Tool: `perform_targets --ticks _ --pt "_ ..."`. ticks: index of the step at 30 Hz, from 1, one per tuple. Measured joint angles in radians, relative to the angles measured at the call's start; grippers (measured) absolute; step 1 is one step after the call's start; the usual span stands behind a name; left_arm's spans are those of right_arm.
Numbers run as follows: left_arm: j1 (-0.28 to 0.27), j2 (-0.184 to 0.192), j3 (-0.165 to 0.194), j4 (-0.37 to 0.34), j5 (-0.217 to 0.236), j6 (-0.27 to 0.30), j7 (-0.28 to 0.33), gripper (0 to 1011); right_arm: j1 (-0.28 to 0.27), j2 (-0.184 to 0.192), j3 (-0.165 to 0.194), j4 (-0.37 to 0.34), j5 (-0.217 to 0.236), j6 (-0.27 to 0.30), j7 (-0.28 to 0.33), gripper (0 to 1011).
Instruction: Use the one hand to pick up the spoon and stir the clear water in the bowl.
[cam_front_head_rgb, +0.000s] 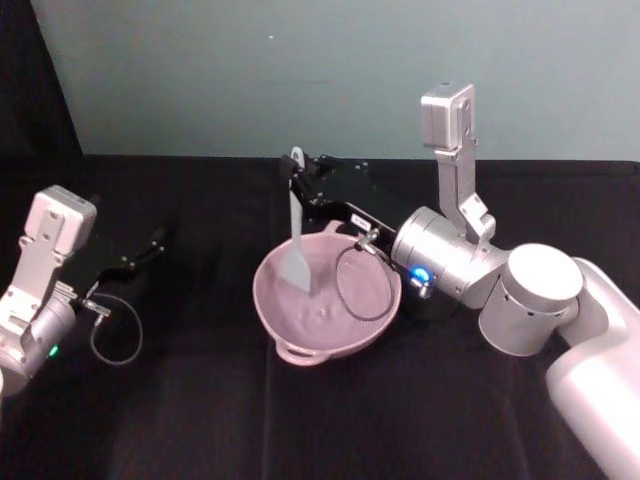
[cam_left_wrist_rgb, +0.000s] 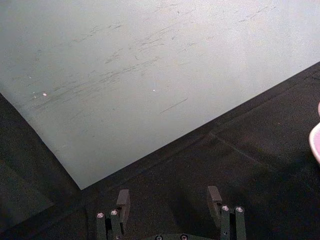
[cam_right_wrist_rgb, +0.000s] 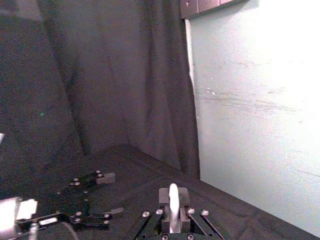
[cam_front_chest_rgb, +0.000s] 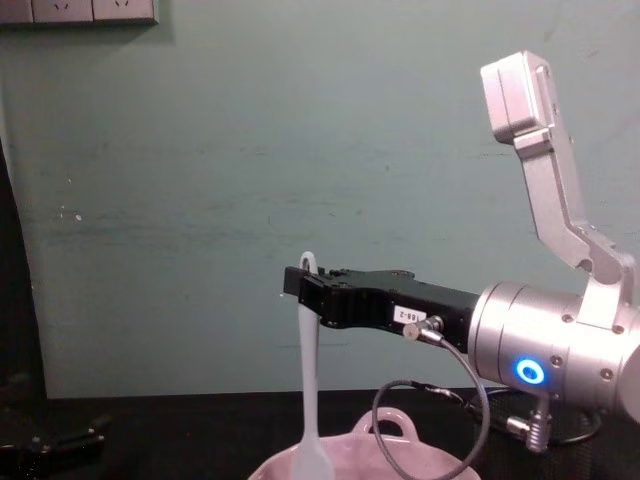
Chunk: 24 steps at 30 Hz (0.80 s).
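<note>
My right gripper (cam_front_head_rgb: 300, 178) hangs over the far rim of the pink bowl (cam_front_head_rgb: 258, 296), shut on the upper handle of the white spoon (cam_front_head_rgb: 296, 262). The spoon stands nearly upright with its flat blade down inside the bowl. A faint sheen of water (cam_front_head_rgb: 332, 316) shows on the bowl's floor. From the chest view the black jaws (cam_front_chest_rgb: 305, 285) clamp the spoon (cam_front_chest_rgb: 309, 390) just below its holed end, above the bowl (cam_front_chest_rgb: 405, 448). The right wrist view has the spoon handle (cam_right_wrist_rgb: 173, 204) pinched between the fingers. My left gripper (cam_front_head_rgb: 152, 244) rests open at the far left, away from the bowl.
A black cloth covers the table (cam_front_head_rgb: 200, 420), with a pale green wall (cam_front_head_rgb: 250, 70) behind. A black cable loop (cam_front_head_rgb: 358, 285) from the right wrist hangs over the bowl's right side. The bowl's loop handle (cam_front_head_rgb: 298, 352) faces me.
</note>
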Motion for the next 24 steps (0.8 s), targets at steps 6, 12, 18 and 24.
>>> perform_targets --ticks 6,12,18,24 --pt "0.0 0.0 0.0 0.0 0.0 0.0 0.0 1011 0.027 -0.003 0.006 0.028 -0.014 0.0 -0.006 109" --pt "0.0 0.0 0.0 0.0 0.0 0.0 0.0 1011 0.015 0.022 0.033 -0.004 -0.016 0.011 -0.021 109" --pt "0.0 0.0 0.0 0.0 0.0 0.0 0.0 1011 -0.019 0.055 0.05 -0.061 -0.016 0.032 -0.034 109" --pt "0.0 0.0 0.0 0.0 0.0 0.0 0.0 1011 -0.054 0.082 0.058 -0.112 -0.016 0.05 -0.041 109"
